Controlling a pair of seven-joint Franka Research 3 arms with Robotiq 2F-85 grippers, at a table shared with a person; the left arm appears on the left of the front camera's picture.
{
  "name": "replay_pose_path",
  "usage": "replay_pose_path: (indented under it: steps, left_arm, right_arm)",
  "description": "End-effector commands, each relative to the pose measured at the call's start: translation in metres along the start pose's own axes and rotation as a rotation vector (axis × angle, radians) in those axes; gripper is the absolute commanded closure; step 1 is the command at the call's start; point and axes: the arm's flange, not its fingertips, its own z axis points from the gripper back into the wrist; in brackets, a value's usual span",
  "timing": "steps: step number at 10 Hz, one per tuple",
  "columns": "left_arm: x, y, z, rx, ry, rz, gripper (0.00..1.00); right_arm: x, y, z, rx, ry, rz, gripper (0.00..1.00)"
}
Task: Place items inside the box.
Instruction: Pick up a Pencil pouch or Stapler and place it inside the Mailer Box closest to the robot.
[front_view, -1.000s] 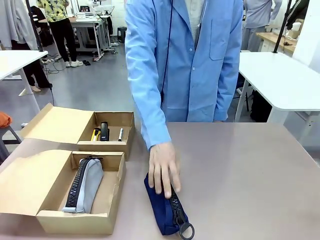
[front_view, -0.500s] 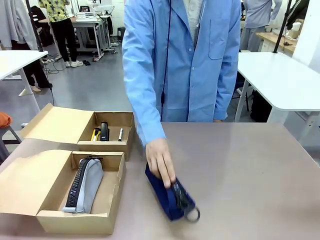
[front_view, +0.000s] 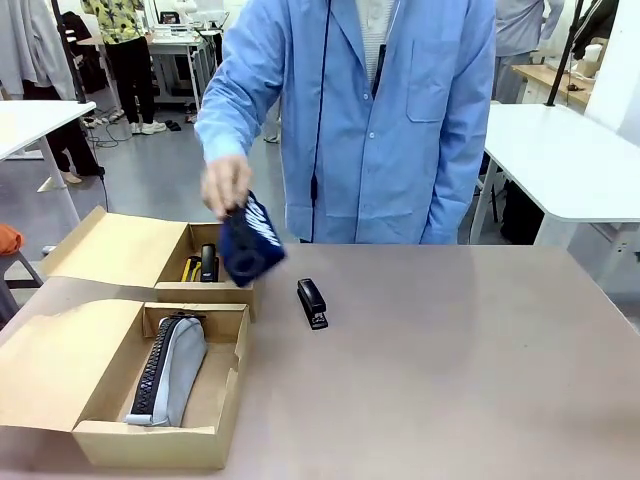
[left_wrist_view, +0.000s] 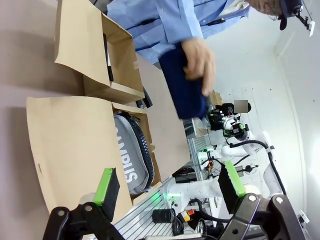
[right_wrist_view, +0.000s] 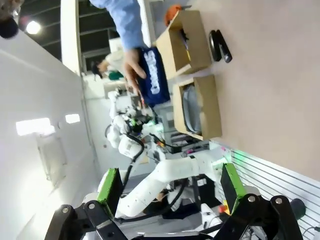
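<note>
Above the table's far left, a person's hand (front_view: 225, 185) holds the navy pouch (front_view: 252, 243) aloft, close to the farther box; the box (front_view: 150, 435) at the near-left corner holds a grey pouch (front_view: 178, 370); the stapler (front_view: 312, 303) waits near the far edge; left gripper (left_wrist_view: 169, 182) and right gripper (right_wrist_view: 169, 185) stand wide, empty.

The counter (front_view: 480, 360) is a smooth, dull mauve-brown top. A black stapler (front_view: 312, 303) lies flat near its centre, a little toward 11 o'clock, its length running roughly 12 to 6. At 9 o'clock stands the farther cardboard box (front_view: 225, 290), open, its lid flap spread out toward 9 o'clock. Close in front of it, at about 7 o'clock by the counter's near edge, sits the nearer cardboard box (front_view: 150, 440), also open, its wide flap out toward 9 o'clock. Whether the boxes touch is unclear. The stapler lies apart from both.
</note>
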Motion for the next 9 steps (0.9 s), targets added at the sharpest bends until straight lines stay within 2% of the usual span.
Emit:
replay_pose_path:
  steps: [1, 3, 4, 5, 6, 7, 8, 9]
  left_arm:
    - [0.0, -0.002, 0.0, -0.017, -0.011, -0.018, 0.0]
    - [0.0, -0.002, 0.0, -0.017, -0.011, -0.018, 0.0]
    - [0.0, -0.002, 0.0, -0.017, -0.011, -0.018, 0.0]
    - [0.0, -0.002, 0.0, -0.017, -0.011, -0.018, 0.0]
    - [0.0, -0.002, 0.0, -0.017, -0.011, -0.018, 0.0]
    - [0.0, -0.002, 0.0, -0.017, -0.011, -0.018, 0.0]
    - [0.0, -0.002, 0.0, -0.017, -0.011, -0.018, 0.0]
    - [0.0, -0.002, 0.0, -0.017, -0.011, -0.018, 0.0]
  right_arm:
    - [0.01, 0.053, -0.073, -0.171, 0.084, 0.11, 0.0]
    - [0.018, 0.098, -0.18, -0.391, 0.22, 0.222, 0.0]
    - [0.016, 0.108, -0.242, -0.519, 0.301, 0.258, 0.0]
    - [0.003, 0.105, -0.31, -0.67, 0.351, 0.306, 0.0]
    - [-0.009, 0.095, -0.357, -0.776, 0.361, 0.367, 0.0]
    - [-0.011, 0.089, -0.376, -0.83, 0.269, 0.426, 0.0]
    - [-0.045, 0.103, -0.337, -0.616, 0.38, 0.345, 0.0]
    - [-0.045, 0.103, -0.337, -0.616, 0.38, 0.345, 0.0]
